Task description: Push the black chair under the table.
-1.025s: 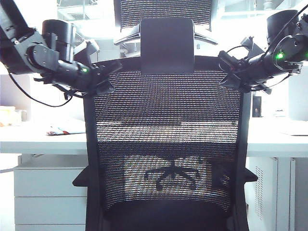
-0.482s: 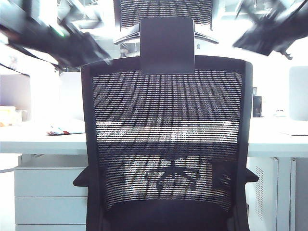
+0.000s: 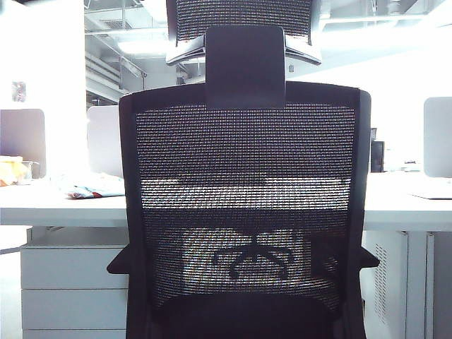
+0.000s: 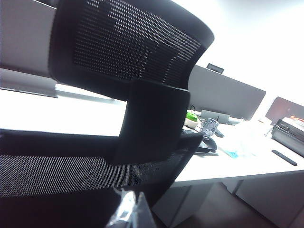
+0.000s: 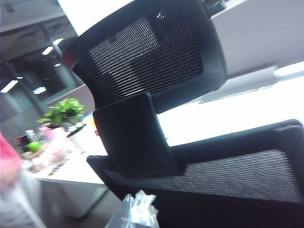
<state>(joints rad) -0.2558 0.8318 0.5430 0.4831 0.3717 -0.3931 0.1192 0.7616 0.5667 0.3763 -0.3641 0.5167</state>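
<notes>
One black chair point(image 3: 244, 212) fills the middle of the exterior view, its mesh back turned to the camera and its seat tucked toward the white counter point(image 3: 56, 205) behind it. Through the mesh the counter edge and another chair's star base show dimly. One solid rectangular plate point(image 3: 245, 67) stands above the backrest, and one mesh headrest point(image 3: 244, 18) sits above that. Two stubby armrests jut out low on either side. One white drawer cabinet point(image 3: 70, 289) stands under the counter on the left.

Neither arm appears in the exterior view. In the left wrist view only a pale, blurred tip of the left gripper point(image 4: 129, 211) shows at the picture's edge, just off the chair's upper back frame point(image 4: 95, 142); whether the fingers touch it, and how far apart they stand, I cannot tell. The plate point(image 4: 152, 121) and headrest point(image 4: 133, 42) rise beyond them. The right wrist view is much the same: a pale blurred tip of the right gripper point(image 5: 135, 209) sits close by the top of the backrest point(image 5: 228, 175), its fingers' opening unreadable, with plate point(image 5: 133, 135) and headrest point(image 5: 152, 57) beyond. Nothing shows held in either.

One potted green plant point(image 5: 64, 114) stands on a counter past the chair in the right wrist view.
</notes>
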